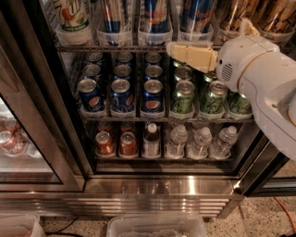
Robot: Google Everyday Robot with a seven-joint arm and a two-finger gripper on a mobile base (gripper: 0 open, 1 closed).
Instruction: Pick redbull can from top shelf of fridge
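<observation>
Three redbull cans stand in clear plastic trays on the top shelf of the fridge: one on the left, one in the middle, one on the right. Only their lower blue-and-silver bodies show; their tops are cut off by the frame. My gripper, cream-coloured on a white arm, reaches in from the right. It sits at the height of the top shelf's front edge, just below the right and middle redbull cans, and holds nothing that I can see.
Gold-brown tall cans stand on the top shelf at the right, and a green-labelled can at the left. Blue Pepsi cans and green cans fill the middle rack. Bottles and red cans are below. A glass door stands on the left.
</observation>
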